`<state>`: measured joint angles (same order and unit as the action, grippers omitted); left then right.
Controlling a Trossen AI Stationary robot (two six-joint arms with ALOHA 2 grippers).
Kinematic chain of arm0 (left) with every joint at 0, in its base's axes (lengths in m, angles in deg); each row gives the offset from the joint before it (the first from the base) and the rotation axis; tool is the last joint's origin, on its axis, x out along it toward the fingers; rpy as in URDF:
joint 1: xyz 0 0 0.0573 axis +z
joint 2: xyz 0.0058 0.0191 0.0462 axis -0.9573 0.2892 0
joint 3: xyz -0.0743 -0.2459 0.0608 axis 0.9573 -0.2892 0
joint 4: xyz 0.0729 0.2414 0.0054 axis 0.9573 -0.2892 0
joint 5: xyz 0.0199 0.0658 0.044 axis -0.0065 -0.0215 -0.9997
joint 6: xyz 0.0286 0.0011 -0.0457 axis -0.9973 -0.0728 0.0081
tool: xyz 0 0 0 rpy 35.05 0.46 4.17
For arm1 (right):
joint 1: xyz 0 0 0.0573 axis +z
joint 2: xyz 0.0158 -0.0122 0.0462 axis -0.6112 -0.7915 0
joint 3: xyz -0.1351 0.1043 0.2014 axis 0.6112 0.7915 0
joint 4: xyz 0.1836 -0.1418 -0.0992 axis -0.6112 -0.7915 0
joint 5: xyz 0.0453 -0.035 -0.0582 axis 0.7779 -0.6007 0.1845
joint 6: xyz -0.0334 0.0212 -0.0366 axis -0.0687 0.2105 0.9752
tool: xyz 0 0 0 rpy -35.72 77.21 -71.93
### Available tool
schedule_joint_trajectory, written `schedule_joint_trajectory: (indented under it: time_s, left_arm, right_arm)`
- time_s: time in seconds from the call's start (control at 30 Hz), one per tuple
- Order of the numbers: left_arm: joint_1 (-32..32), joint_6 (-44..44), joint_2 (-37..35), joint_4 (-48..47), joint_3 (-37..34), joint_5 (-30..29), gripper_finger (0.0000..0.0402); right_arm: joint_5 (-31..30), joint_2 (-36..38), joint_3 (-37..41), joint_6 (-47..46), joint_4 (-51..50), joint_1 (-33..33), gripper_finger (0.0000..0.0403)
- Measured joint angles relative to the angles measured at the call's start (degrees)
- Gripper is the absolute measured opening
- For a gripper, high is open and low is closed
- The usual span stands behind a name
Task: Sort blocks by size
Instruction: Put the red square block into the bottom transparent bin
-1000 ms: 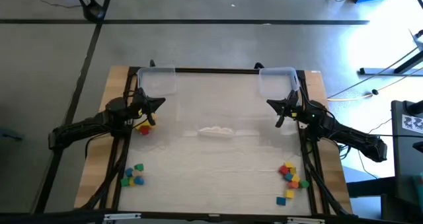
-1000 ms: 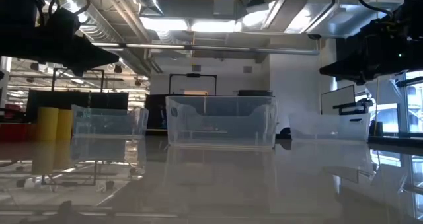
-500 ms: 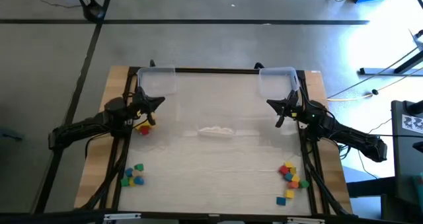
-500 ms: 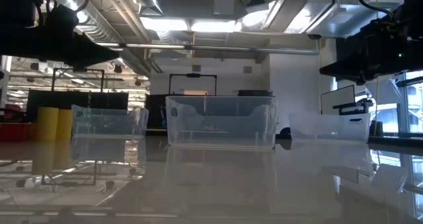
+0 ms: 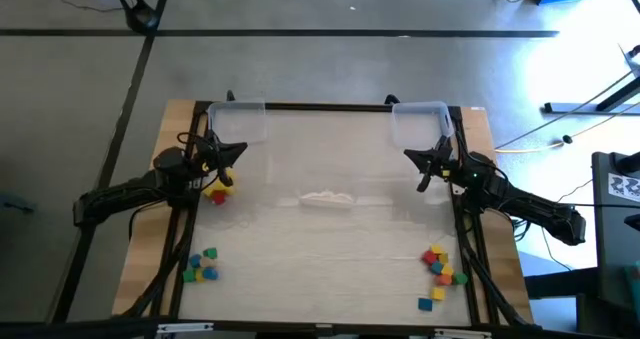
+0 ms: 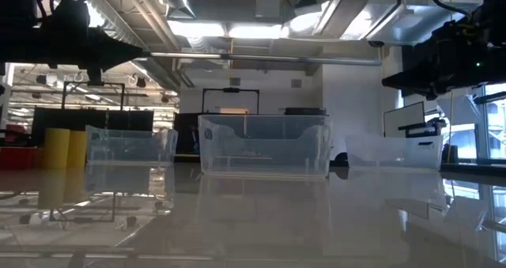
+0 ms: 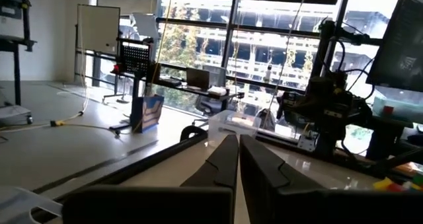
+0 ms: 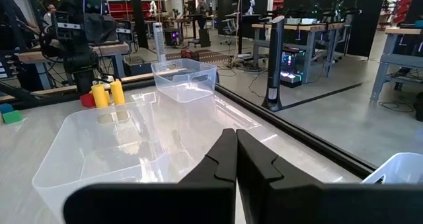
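Observation:
The blocks lie on the table in three groups: yellow and red ones [image 5: 218,191] just near of my left gripper, a pile [image 5: 201,266] at the near left, and a pile [image 5: 439,265] at the near right with a blue block [image 5: 425,303] beside it. My left gripper [image 5: 240,149] is shut and empty, held above the table's left side. It also shows in its wrist view [image 7: 236,150]. My right gripper [image 5: 411,159] is shut and empty above the table's right side. It also shows in its wrist view [image 8: 235,145].
Clear plastic bins stand at the far left corner [image 5: 238,122] and the far right corner [image 5: 420,125], and a third clear bin [image 5: 327,199] stands mid-table. A black frame [image 5: 330,107] runs around the table.
My left gripper has risen a little and shifted slightly toward the far edge, staying shut. The yellow block beside it shows more fully now.

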<state>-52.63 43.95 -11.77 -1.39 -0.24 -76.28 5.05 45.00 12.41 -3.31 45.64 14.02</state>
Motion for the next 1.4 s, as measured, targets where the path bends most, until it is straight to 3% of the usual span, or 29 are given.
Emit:
schedule_joint_trajectory:
  time_s: [0.13, 0.3, 0.43, 0.7, 0.9, 1.1, 1.4]
  left_arm:
    - [0.0, 2.9, 0.0, -0.5, 0.0, 1.2, 0.0005]
    - [-0.9, 5.6, 0.0, -0.6, 0.0, 3.6, 0.0005]
    - [-2.1, 6.8, 0.0, -0.9, 0.0, 3.7, 0.0005]
    - [-3.4, 6.9, 0.0, -0.8, 0.0, 3.4, 0.0005]
    - [-3.4, 6.9, 0.0, -0.9, 0.0, 3.2, 0.0005]
    - [-3.4, 6.9, 0.0, -2.1, 0.0, 0.7, 0.0005]
    - [-3.4, 6.6, 0.0, -2.2, 0.0, 0.2, 0.0005]
  right_arm:
    - [1.0, 0.0, -0.4, 0.0, -0.1, 0.0, 0.0005]
    - [9.5, -0.6, -4.3, 0.2, -2.2, 0.2, 0.0005]
    - [11.3, -2.4, -9.0, 1.0, -8.7, 1.7, 0.0005]
    - [12.2, -11.8, -16.6, -0.5, -6.8, 12.2, 0.0005]
    - [8.1, -22.9, -26.6, -1.5, -10.5, 23.0, 0.0005]
    - [8.4, -34.2, -38.9, -2.1, -20.8, 33.4, 0.0005]
    - [-1.5, -52.1, -52.9, -16.2, -41.1, 46.5, 0.0005]
